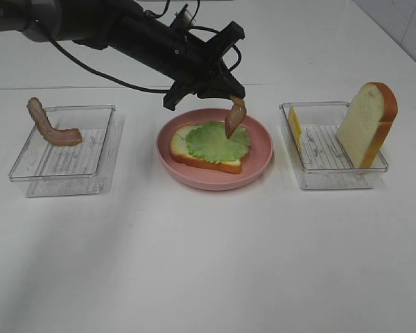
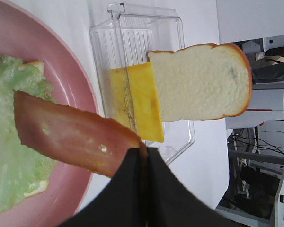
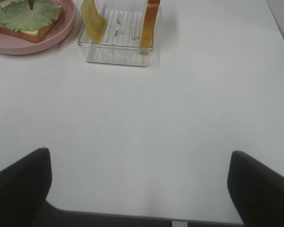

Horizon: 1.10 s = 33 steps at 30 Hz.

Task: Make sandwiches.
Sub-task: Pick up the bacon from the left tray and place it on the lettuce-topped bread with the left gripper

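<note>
**Status of assembly**

1. Completed, as judged from the layout: the base bread slice (image 1: 188, 157) lies flat on the pink plate (image 1: 261, 164), and the lettuce (image 1: 218, 141) is spread on top of it.
2. In hand: my left fingers (image 2: 149, 164) are pressed together on one end of a bacon strip (image 2: 75, 137). The strip hangs below them over the lettuce. I cannot tell whether its lower end touches the leaf or stops just above it.
3. Not yet done:
   - releasing this strip onto the lettuce;
   - the second bacon strip (image 1: 52, 129), which rests on the rim of the clear tray (image 1: 62, 165) well to one side of my left fingers, on the far side from the plate;
   - the cheese (image 2: 139, 101), which stands on edge in the other clear tray (image 1: 326, 172), to the other side of my left fingers;
   - the top bread slice (image 1: 365, 125), which leans upright in that same tray, beside the cheese.

My estimate is that the stack is under half built.

**Right arm**

My right fingers (image 3: 258, 188) are spread wide and hold nothing. They hang above bare tabletop (image 3: 142, 123). The cheese tray is ahead of them and well apart.

**Markings**

The food pieces, plate and trays carry no brand or label. A few white letters show on my left arm at the edge of the high view. They are cut off, so no whole word can be read.
</note>
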Each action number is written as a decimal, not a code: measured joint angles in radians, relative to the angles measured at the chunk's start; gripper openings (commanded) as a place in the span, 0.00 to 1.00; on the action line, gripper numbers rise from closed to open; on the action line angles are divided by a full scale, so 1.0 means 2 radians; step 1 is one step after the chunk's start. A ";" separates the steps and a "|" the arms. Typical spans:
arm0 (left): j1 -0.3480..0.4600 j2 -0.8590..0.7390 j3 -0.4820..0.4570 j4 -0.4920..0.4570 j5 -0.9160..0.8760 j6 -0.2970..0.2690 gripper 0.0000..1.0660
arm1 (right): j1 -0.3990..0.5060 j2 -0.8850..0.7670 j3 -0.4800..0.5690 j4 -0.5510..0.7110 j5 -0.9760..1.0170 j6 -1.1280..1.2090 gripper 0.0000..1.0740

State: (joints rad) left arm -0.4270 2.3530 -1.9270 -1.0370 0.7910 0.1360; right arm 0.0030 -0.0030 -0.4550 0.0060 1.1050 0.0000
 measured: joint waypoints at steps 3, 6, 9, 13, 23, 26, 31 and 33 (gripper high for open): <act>0.000 0.020 -0.020 0.000 0.010 -0.001 0.00 | 0.000 0.000 0.000 0.000 0.000 0.000 0.92; 0.000 0.033 -0.025 0.000 0.012 -0.006 0.00 | 0.000 0.000 0.000 0.000 0.000 0.000 0.92; 0.000 0.039 -0.026 0.000 0.014 -0.007 0.00 | 0.000 0.000 0.000 0.000 0.000 0.000 0.92; 0.001 0.044 -0.026 0.015 0.017 -0.016 0.00 | 0.000 0.000 0.000 0.001 0.000 0.000 0.92; 0.017 0.047 -0.029 0.136 0.035 -0.076 0.00 | 0.000 0.000 0.000 0.001 0.000 0.000 0.92; 0.022 0.048 -0.029 0.147 0.035 -0.078 0.00 | 0.000 0.000 0.000 0.001 0.000 0.000 0.92; 0.022 0.048 -0.029 0.170 0.034 -0.078 0.00 | 0.000 0.000 0.000 0.001 0.000 0.000 0.92; 0.022 0.048 -0.029 0.176 0.033 -0.078 0.00 | 0.000 0.000 0.000 0.001 0.000 0.000 0.92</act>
State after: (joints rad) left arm -0.3830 2.4480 -1.9850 -0.6840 0.8580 -0.0190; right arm 0.0030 -0.0030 -0.4550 0.0080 1.1050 0.0000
